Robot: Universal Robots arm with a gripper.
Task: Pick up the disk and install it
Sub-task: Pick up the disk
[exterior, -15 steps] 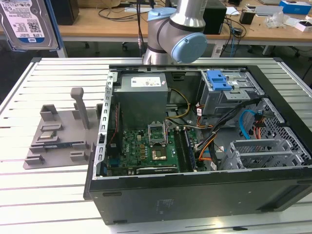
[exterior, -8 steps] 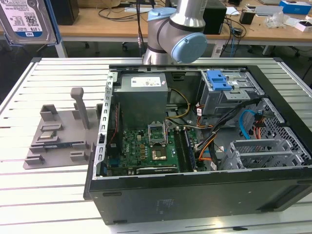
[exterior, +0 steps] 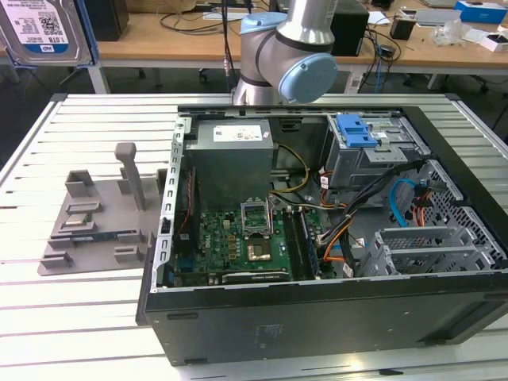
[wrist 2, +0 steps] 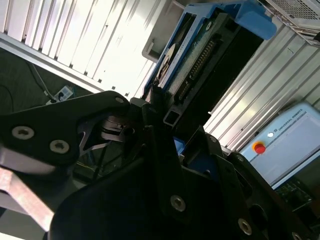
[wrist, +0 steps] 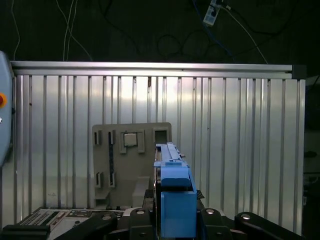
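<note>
The disk (exterior: 44, 32) hangs high at the exterior view's upper left, its white-and-blue label facing the camera and a blue rail along its side. In the first wrist view the disk (wrist: 172, 190) stands edge-on, blue rail up, clamped in my gripper (wrist: 172, 222), which is shut on it. Below it lies the slatted table. The second wrist view shows the disk (wrist 2: 200, 55) with its connector edge and blue rails, sticking out from the black fingers (wrist 2: 155, 107).
The open computer case (exterior: 317, 317) lies on the slatted table (exterior: 95, 119), with a grey power supply (exterior: 234, 147), a motherboard (exterior: 238, 238) and a drive bay with a blue latch (exterior: 355, 131). A grey fixture (exterior: 99, 214) sits beside the case at the exterior view's left.
</note>
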